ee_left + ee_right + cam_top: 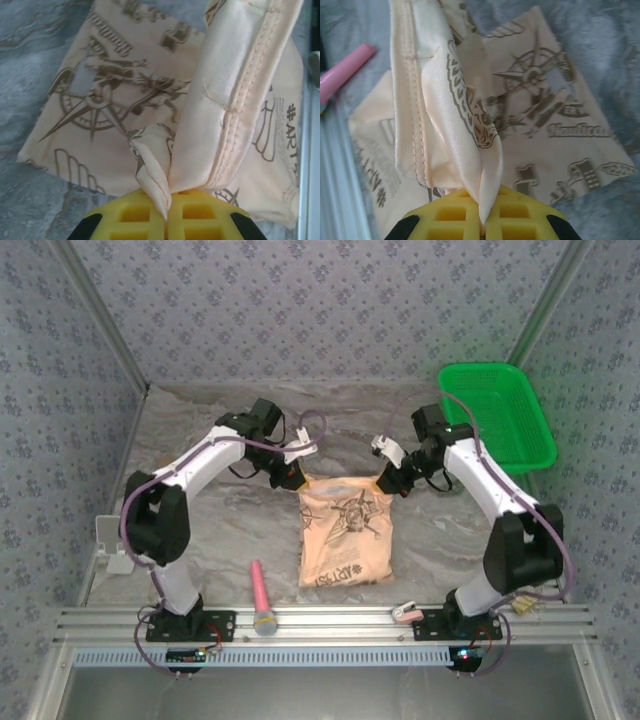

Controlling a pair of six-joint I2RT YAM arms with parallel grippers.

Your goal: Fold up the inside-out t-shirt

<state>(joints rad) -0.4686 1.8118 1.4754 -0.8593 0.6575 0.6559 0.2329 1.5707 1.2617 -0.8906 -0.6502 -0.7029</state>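
The inside-out t-shirt [345, 535] lies folded into a narrow peach-tan rectangle in the middle of the table, compass print up. My left gripper [291, 477] pinches its far left corner and my right gripper [389, 479] pinches its far right corner. In the left wrist view the yellow pads [200, 215] are shut on a fold of the t-shirt [235, 100], whose pale stitched hem hangs up from the jaws. The right wrist view has its yellow pads [517, 217] shut on a raised flap of the t-shirt [445, 135], with the printed cloth lying flat below.
A green plastic basket [495, 415] stands at the back right. A pink brush [261, 596] lies near the front rail, left of the shirt, and appears as the pink brush [342, 70] in the right wrist view. A small white clip [405, 612] rests on the rail.
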